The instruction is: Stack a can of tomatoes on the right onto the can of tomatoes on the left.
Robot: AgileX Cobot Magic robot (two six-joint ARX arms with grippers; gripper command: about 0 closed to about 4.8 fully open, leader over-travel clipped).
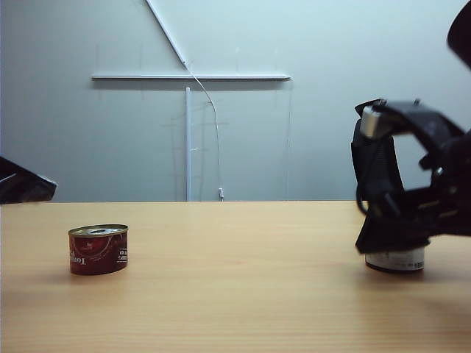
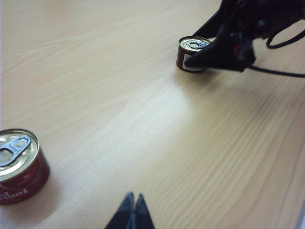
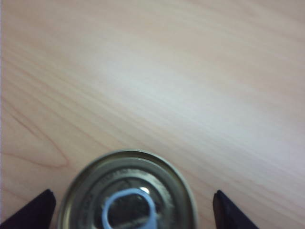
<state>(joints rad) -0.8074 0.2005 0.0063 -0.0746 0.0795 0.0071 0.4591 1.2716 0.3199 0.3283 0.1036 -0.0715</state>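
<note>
The left can of tomatoes (image 1: 98, 250) (image 2: 17, 167) is red with a silver pull-tab lid and stands upright on the wooden table. The right can (image 1: 395, 260) (image 2: 192, 53) (image 3: 127, 192) stands at the table's right side. My right gripper (image 1: 394, 239) (image 3: 133, 210) hangs open over it, one finger on each side of the lid with a gap to each finger. Its lower label shows below the gripper in the exterior view. My left gripper (image 2: 132, 200) is shut with nothing in it, above bare table near the left can.
The wooden table (image 1: 235, 294) runs across the whole view, with a pale wall behind it. The dark left arm (image 1: 22, 185) shows at the left edge of the exterior view. A black cable (image 2: 281, 71) trails from the right arm.
</note>
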